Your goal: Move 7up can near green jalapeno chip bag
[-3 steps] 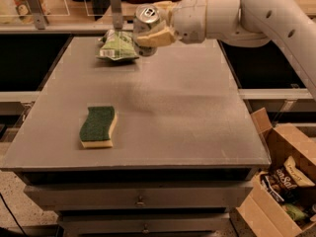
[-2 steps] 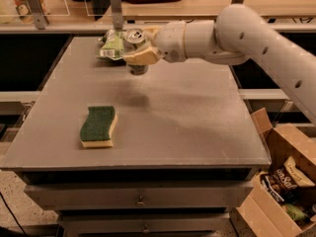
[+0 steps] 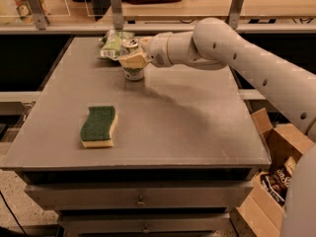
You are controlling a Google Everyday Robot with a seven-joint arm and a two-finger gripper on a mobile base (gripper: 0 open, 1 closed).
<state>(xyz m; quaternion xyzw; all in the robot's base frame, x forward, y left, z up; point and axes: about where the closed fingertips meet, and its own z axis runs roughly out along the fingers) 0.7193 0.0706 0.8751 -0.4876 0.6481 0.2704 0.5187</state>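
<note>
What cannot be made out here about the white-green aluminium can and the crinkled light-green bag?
Camera view, far side of the grey table:
White-green aluminium 7up can: its middle is covered by the gripper shut on it.
Crinkled light-green chip bag: right edge hidden behind can and gripper; touching or apart, cannot tell.
Bag's label print: too small.

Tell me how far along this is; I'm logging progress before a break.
Done: the 7up can is beside the green jalapeno chip bag, at the far edge of the table. In hand: the end effector grips the can, its base on or just above the table. Left: release and withdraw.
</note>
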